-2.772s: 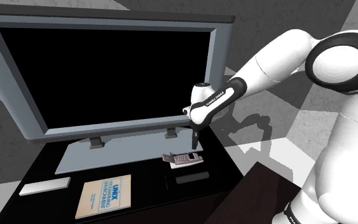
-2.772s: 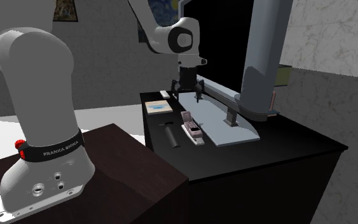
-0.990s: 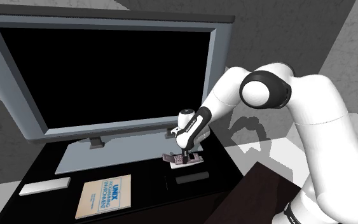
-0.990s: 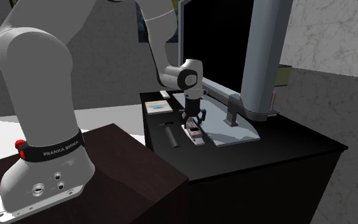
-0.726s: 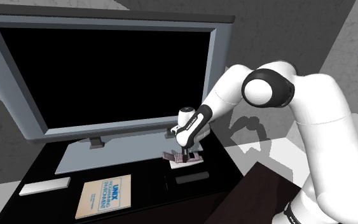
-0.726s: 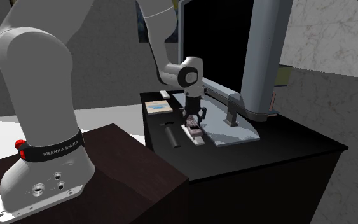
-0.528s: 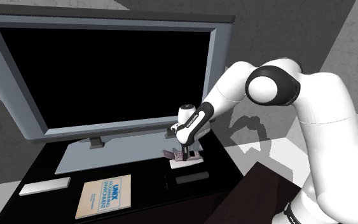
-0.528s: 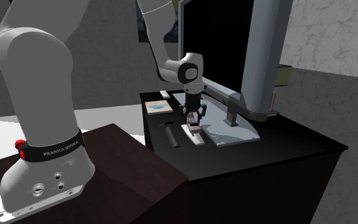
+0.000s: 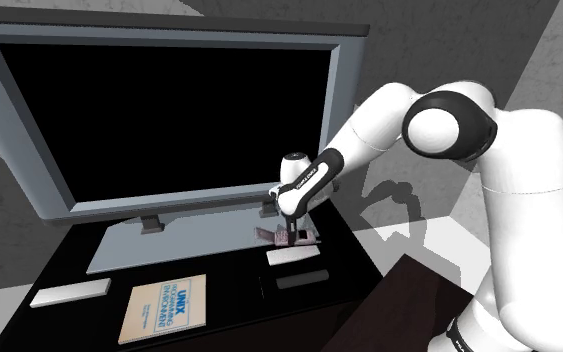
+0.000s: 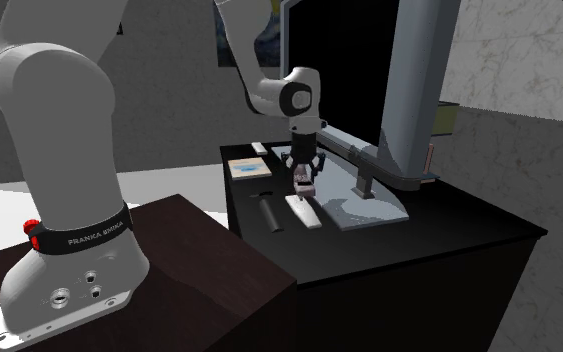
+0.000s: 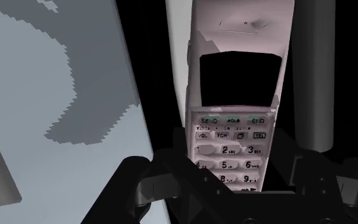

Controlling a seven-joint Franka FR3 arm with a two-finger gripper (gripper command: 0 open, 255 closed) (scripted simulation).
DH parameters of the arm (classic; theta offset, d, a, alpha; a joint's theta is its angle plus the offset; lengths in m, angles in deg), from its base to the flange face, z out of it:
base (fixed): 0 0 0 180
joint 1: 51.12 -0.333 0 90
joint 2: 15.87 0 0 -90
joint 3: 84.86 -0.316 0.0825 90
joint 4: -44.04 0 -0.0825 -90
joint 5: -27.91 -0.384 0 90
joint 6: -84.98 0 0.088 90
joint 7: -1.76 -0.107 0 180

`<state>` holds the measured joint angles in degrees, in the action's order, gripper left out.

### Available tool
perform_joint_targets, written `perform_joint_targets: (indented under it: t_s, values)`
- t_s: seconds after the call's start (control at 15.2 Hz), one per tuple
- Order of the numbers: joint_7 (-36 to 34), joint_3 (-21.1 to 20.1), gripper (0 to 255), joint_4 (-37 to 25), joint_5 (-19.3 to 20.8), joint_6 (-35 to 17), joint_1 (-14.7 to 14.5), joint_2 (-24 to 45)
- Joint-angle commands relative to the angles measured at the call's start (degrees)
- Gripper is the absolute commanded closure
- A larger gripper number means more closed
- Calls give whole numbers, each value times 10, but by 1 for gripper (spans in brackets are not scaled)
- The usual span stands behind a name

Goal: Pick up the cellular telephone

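Shoulder view: the black gripper (image 9: 291,233) is clamped on the phone (image 9: 275,237). It hangs just off the black cabinet (image 9: 234,300), with a white cradle (image 9: 294,256) right under the hand.

Second exterior view: same deal. The phone (image 10: 304,187) is pinched below the wrist, and the cradle (image 10: 306,214) sits beneath and apart from it, so the pick looks pretty much done.

Wrist view: the fingers (image 11: 163,181) squeeze the phone's (image 11: 234,95) narrow sides at the keypad end, probably because those edges give the flattest bite. It's pale pinkish-grey with a black screen, SEND/END keys and numbered buttons. The screen end sticks out past the fingertips.
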<state>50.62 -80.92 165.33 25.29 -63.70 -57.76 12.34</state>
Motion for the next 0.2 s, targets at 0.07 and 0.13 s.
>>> perform_joint_targets:
  t_s: [0.07,0.13]
  values:
    - [0,1,255,2,1,13,0,-15]
    - [0,1,255,2,1,13,0,-15]
